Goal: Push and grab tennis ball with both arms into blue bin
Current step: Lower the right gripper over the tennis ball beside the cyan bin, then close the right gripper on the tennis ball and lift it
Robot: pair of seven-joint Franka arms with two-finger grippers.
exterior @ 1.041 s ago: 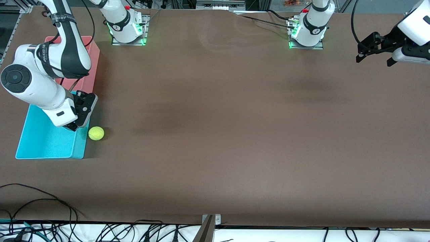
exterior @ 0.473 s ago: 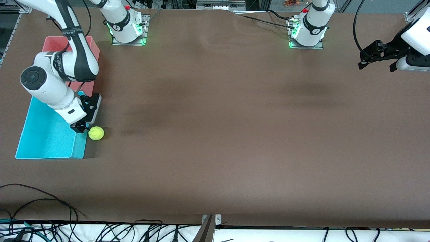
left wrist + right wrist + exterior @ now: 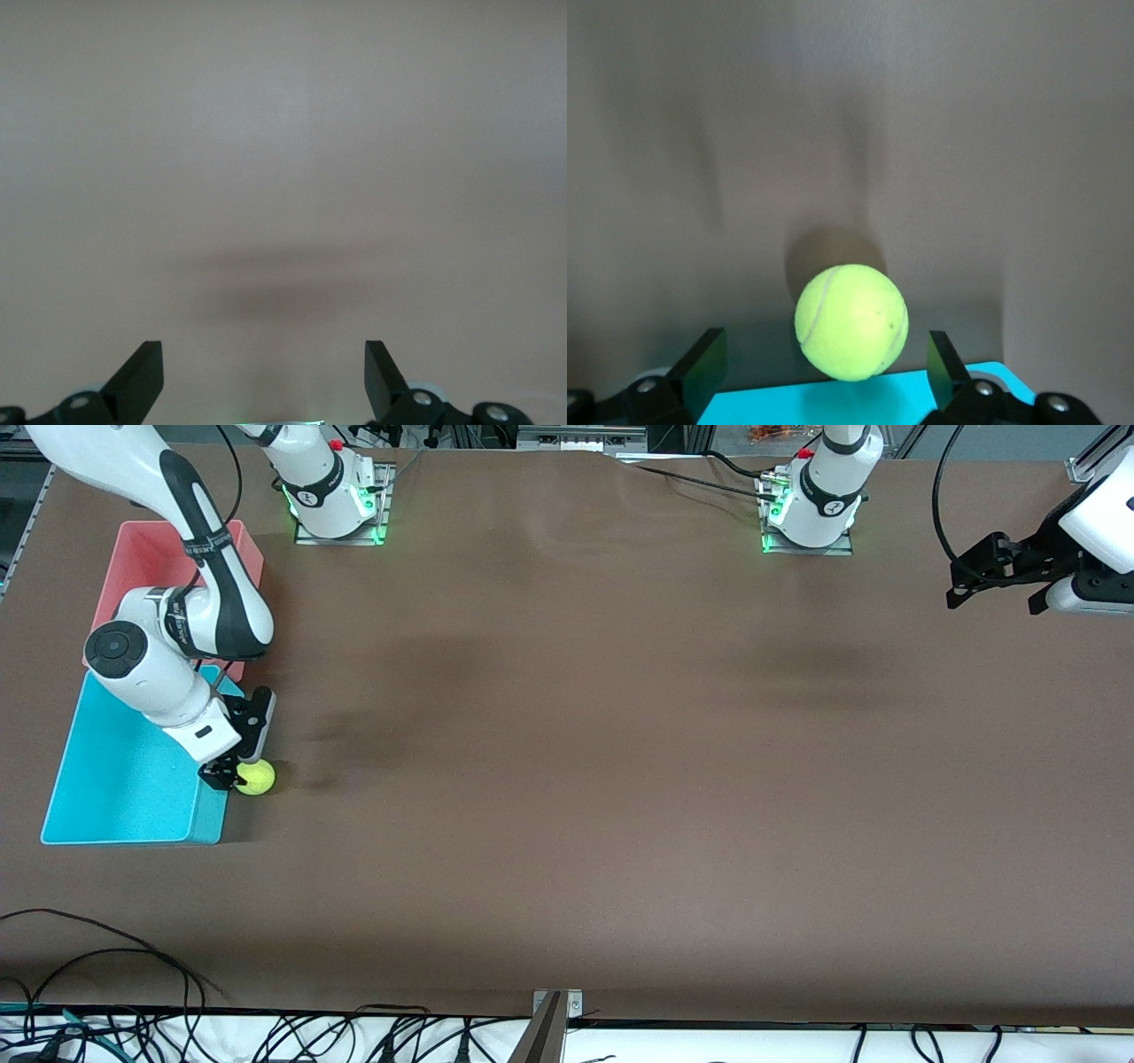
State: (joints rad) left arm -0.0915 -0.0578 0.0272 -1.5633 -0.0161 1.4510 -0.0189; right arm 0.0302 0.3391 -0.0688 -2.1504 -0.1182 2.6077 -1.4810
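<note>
The yellow-green tennis ball (image 3: 255,777) lies on the brown table, right beside the blue bin (image 3: 209,815), against the wall that faces the left arm's end. My right gripper (image 3: 226,772) hangs low over that wall, open. In the right wrist view the tennis ball (image 3: 851,322) sits just ahead of the right gripper (image 3: 824,347), with a gap to each finger, and the blue bin's rim (image 3: 771,405) shows underneath. My left gripper (image 3: 992,592) waits open above the table's edge at the left arm's end. The left gripper (image 3: 261,352) sees only bare table.
A pink bin (image 3: 142,558) of the same shape touches the blue bin's end, farther from the front camera. The right arm's elbow and forearm (image 3: 142,664) hang over both bins. Cables (image 3: 106,957) trail along the table's near edge.
My right arm has come down and carried its open gripper from over the blue bin to the ball. The ball has not moved. The left gripper shifted slightly, then stayed still.
</note>
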